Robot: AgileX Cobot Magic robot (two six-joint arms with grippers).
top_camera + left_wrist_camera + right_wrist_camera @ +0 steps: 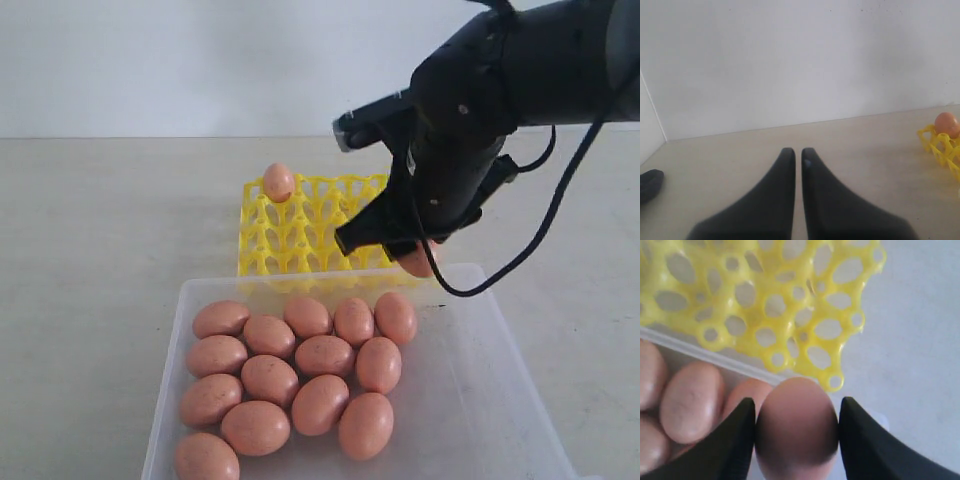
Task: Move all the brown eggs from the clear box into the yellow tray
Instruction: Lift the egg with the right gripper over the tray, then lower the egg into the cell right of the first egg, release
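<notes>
**One pinkish-brown speckled egg (795, 430) is held just beside the corner of the bright yellow openwork plastic tray (300, 235).**
It is gripped between the right jaws, over the translucent plastic box (480, 400) rim next to the tray. It should be centred above a free cup, lowered slowly, then released. The left jaws are pressed together, empty.

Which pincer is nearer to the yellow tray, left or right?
Right. The right pincer, shut on a brown egg, hangs at a corner of the yellow tray, beside the clear box. The left pincer sits well apart from it, over bare table.
</notes>
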